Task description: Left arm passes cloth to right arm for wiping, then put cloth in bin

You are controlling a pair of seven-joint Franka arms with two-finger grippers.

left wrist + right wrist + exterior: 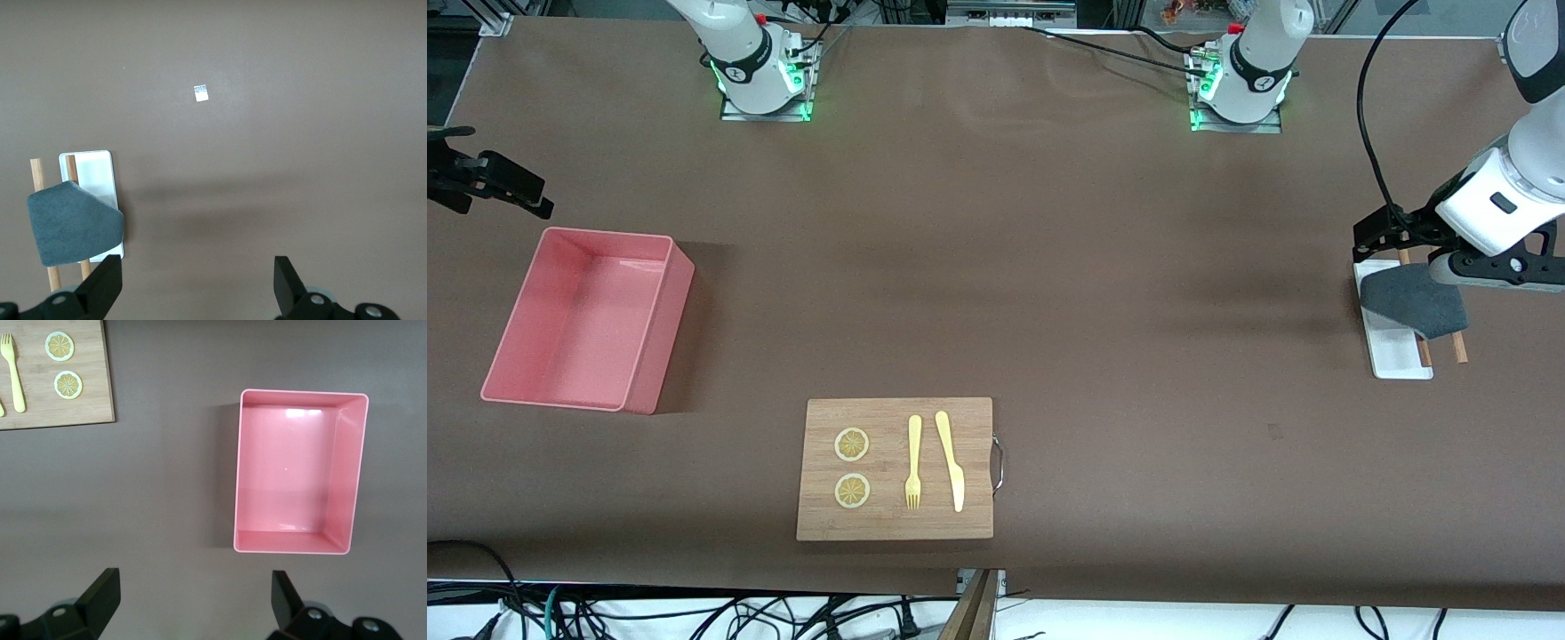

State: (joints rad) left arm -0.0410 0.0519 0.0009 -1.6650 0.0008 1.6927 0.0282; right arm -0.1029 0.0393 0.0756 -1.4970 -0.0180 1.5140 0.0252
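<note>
On the tabletop (1049, 267) I count one pink bin (578, 320); one wooden cutting board (895, 524); two lemon slices on it, one (852, 444) and another (852, 491); one yellow fork (913, 462); one yellow knife (950, 460); one grey cloth (1414, 304); one white tray (1396, 356); two wooden sticks, one (1458, 347) and one (1424, 353); two robot arms, each with one pincer, the left pincer (197, 287) and the right pincer (193, 603).

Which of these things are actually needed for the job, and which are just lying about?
Needed:
- dark grey soft cloth on the white tray
- pink plastic bin
- left gripper, open
- right gripper, open

Lying about:
- wooden cutting board
- two lemon slices
- yellow fork
- yellow knife
- white rectangular tray
</note>
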